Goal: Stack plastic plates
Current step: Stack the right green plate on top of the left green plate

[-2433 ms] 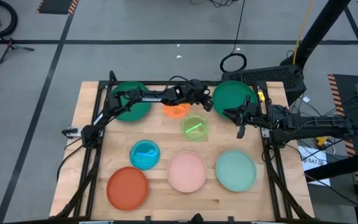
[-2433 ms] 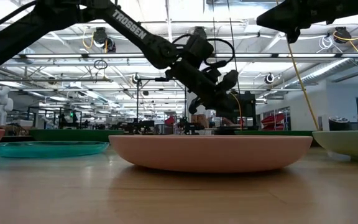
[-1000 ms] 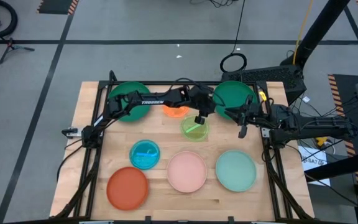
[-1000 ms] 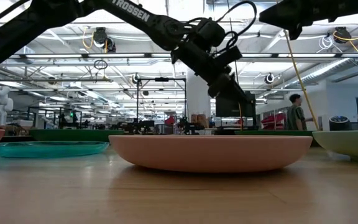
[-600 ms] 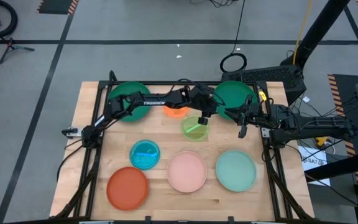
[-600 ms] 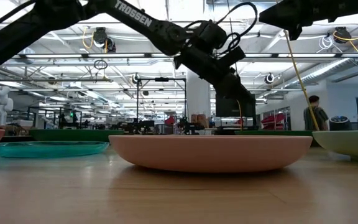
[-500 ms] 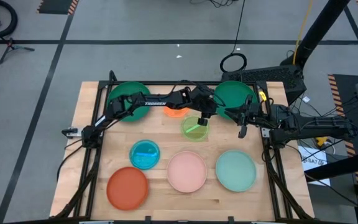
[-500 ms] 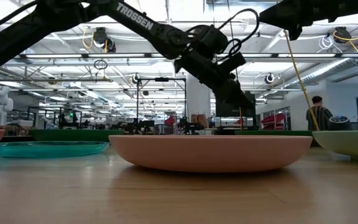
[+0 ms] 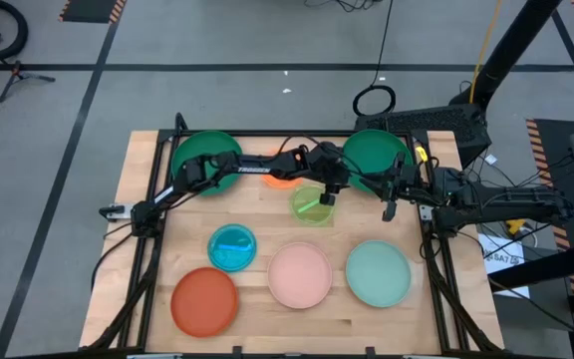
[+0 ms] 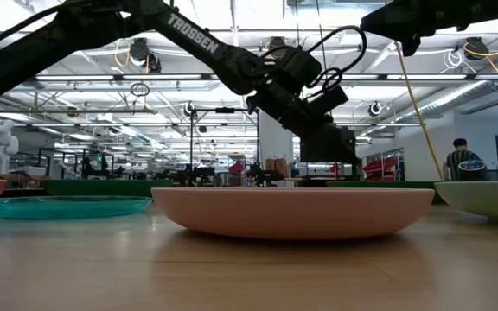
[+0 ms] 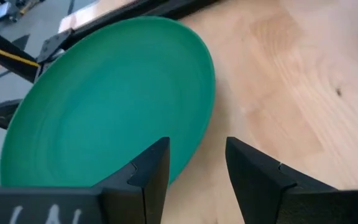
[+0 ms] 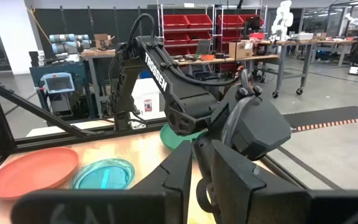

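You get bright, even light from long ceiling lamps (image 10: 232,82), seen in the low view. The nearest pink plate (image 10: 292,212) looks soft and blurry there. From above, shadows on the table (image 9: 267,214) are faint and small.

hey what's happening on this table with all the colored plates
A two-armed robot is set to stack plastic plates, but nothing is stacked yet; all eight lie apart on the table. The left claw, open, hovers at the far right dark green plate, just above the lime green plate. The right claw, shut, waits in the air by the far right dark green plate.
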{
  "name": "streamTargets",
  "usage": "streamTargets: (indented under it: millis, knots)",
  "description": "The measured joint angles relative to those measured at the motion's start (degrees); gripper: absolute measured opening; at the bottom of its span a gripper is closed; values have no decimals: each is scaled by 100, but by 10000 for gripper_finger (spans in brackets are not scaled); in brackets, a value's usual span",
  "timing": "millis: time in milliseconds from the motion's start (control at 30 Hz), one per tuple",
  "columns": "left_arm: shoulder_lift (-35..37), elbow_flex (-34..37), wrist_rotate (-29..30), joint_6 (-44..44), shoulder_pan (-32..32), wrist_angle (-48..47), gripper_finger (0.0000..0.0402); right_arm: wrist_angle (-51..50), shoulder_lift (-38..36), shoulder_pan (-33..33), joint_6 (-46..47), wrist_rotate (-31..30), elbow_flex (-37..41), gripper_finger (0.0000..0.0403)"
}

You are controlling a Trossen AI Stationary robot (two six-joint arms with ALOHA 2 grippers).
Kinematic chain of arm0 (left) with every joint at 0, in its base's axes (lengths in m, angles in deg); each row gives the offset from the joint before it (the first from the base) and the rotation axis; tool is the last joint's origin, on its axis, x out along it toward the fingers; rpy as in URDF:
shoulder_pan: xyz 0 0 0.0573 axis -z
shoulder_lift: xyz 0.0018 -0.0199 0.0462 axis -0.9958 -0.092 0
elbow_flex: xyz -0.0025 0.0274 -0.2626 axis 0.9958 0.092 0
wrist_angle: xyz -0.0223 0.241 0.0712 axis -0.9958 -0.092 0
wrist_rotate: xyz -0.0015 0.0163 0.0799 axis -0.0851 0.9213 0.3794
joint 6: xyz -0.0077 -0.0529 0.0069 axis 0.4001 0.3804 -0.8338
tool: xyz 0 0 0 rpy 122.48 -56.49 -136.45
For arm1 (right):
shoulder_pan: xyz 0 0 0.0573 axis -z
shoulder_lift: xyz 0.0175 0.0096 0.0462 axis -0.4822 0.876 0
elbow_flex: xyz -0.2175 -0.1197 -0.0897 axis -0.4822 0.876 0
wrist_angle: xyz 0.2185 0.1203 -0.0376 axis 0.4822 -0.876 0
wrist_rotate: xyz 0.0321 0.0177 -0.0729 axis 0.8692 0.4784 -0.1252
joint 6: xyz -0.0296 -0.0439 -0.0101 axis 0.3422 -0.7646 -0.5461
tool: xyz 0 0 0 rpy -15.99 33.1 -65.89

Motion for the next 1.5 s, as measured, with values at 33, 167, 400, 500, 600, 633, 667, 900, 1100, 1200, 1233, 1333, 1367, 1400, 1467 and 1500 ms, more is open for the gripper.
streamTargets:
  millis: [33, 167, 400, 500, 600, 633, 667, 900, 1100, 1200, 1233, 1333, 1367, 1400, 1467, 1500]
  knots:
    - [-30, -5, 7, 115, 0, 45, 163, 2, 0, 0, -2, 2, 0, 54]
    - [-193, 6, 57, 468, -7, 30, 163, 4, -1, 1, 0, 0, 0, 54]
    - [-312, 1, 506, 691, 0, 224, 163, 4, 0, 2, -2, -9, 0, 54]
    - [-314, 8, 564, 599, -11, 476, 163, 4, 0, 2, -2, -11, 0, 54]
    - [-303, 4, 566, 386, -9, 618, 163, 4, 0, 2, -27, -16, 0, 54]
    - [-303, 4, 564, 320, -6, 604, 163, 4, 0, 2, -33, -17, 0, 54]
    - [-317, 4, 552, 257, -5, 588, 163, 4, 0, 2, -35, -18, 0, 54]
    - [-429, 1, 479, 181, -14, 617, 163, 4, 0, 2, -46, -20, 0, 54]
    - [-593, -5, 429, 241, -46, 648, 163, 4, 0, 2, -44, -20, 0, 54]
    - [-676, 1, 427, 213, -44, 613, 163, 4, 0, 2, -45, -20, 0, 54]
    - [-689, 1, 430, 228, -44, 613, 163, 5, 0, 2, -46, -21, 0, 54]
    - [-690, 1, 469, 233, -39, 593, 163, 2, 0, 2, -48, -22, 0, 54]
    - [-689, 1, 480, 233, -39, 618, 163, 2, 0, 2, -48, -20, 0, 54]
    - [-688, 1, 482, 234, -43, 632, 163, -2, 0, 2, -52, -22, 0, 54]
    - [-688, 1, 503, 235, -44, 637, 163, -6, 0, 2, -91, -20, 0, 54]
    - [-688, 1, 507, 235, -44, 635, 163, -8, 0, 2, -91, -21, 0, 54]
